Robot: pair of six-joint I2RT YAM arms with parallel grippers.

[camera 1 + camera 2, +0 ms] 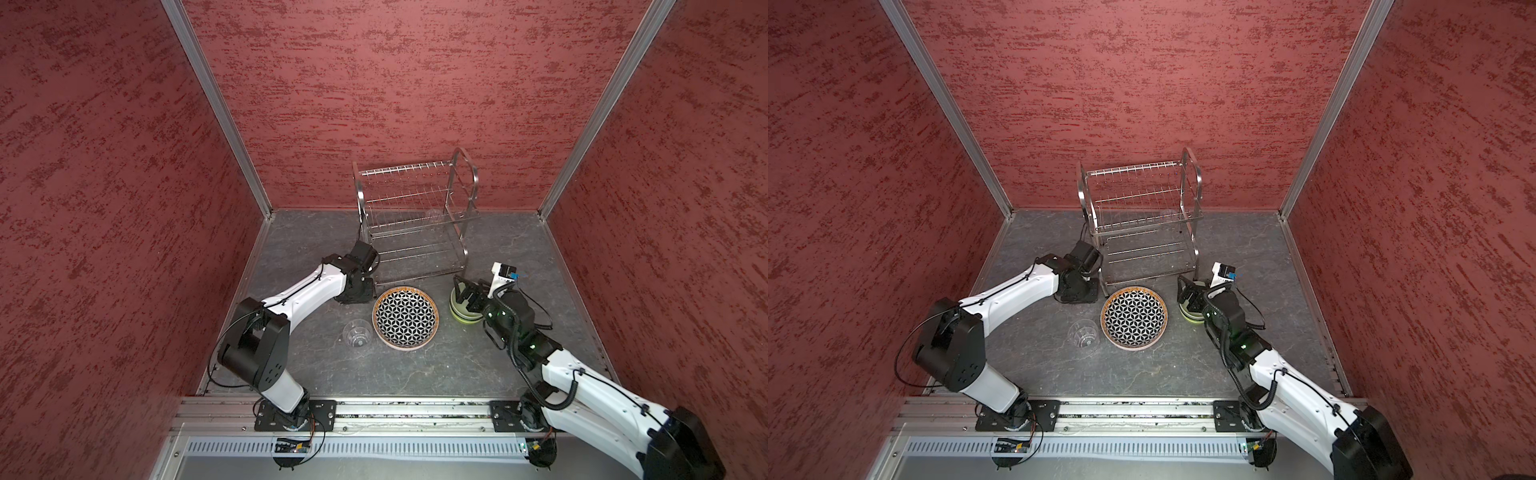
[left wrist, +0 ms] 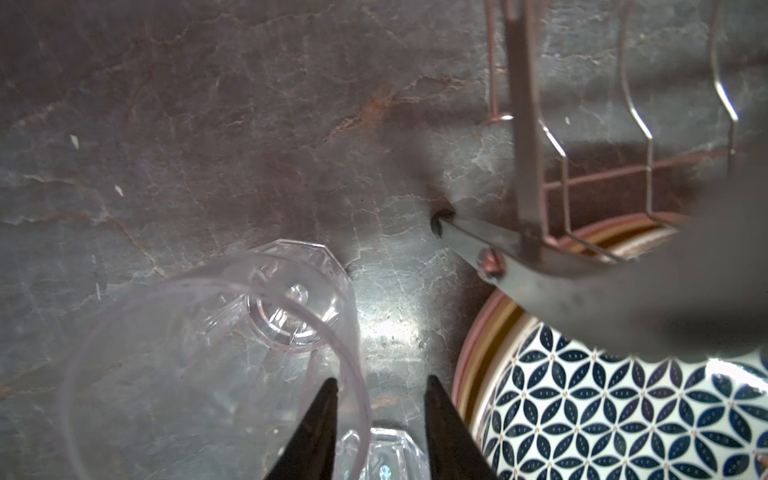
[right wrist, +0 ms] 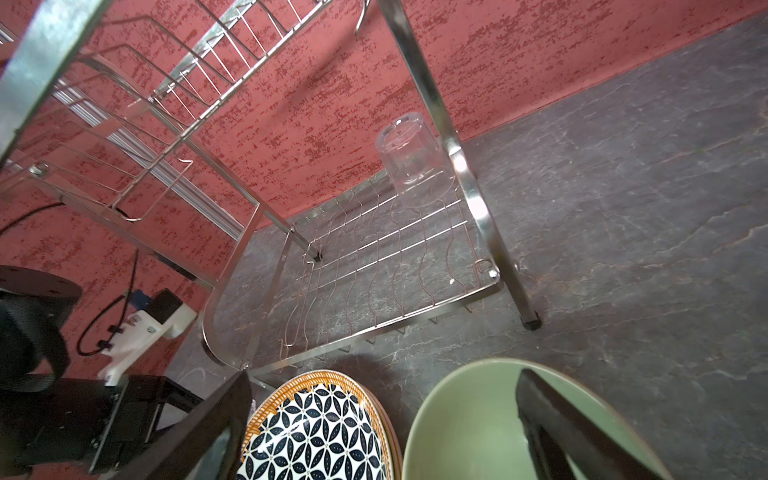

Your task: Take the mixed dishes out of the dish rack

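Top views showed one rack (image 1: 475,183) at upper centre, nearly bare. Two grippers: the left gripper (image 2: 381,380), in its wrist view, stood partly open astride the rim of the table tumbler (image 2: 208,353), clamping nothing. The right gripper (image 3: 384,376) gaped wide above the bowls (image 1: 459,316), empty. Releasing well probably meant lifting the left fingers straight up, so the glass would not tip. One stack of plates (image 1: 405,318) at centre, at least two rims; bowls right of it, at least two; one table tumbler lower left, perhaps a second, unclear; one last tumbler (image 3: 409,153) inverted on the rack's lower tier.
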